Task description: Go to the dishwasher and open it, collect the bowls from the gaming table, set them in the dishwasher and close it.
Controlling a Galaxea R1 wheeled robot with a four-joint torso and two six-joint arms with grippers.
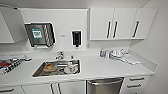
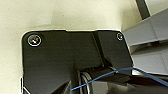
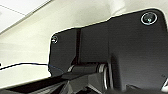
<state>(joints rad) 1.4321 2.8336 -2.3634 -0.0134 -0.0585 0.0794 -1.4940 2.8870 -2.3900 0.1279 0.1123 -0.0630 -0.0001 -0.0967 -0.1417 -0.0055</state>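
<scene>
Facing a white kitchenette counter (image 1: 105, 68) from the head view. Directly below the counter's front edge, right of centre: the dishwasher (image 1: 104, 86), brushed steel front closed, horizontal bar handle (image 1: 105, 81) across its top. Just right of it, white drawers (image 1: 136, 82) with dark bar pulls; left of it, white cabinet doors (image 1: 67, 88). Set into the counter left of centre, a steel sink (image 1: 37, 72) holding dishes, among them something orange and a white cup, with a faucet (image 1: 60, 55) behind. On the wall above, a paper-towel dispenser (image 1: 40, 34) and a dark soap dispenser (image 1: 76, 38). Upper right, white wall cabinets (image 1: 113, 23) with dark handles. Against the right back corner of the counter, a small bottle (image 1: 102, 53) and a cluster of white items, too blurred to name. In both wrist views, dark robot plates against pale surfaces; cannot tell whether either gripper is spread or pressed together.
</scene>
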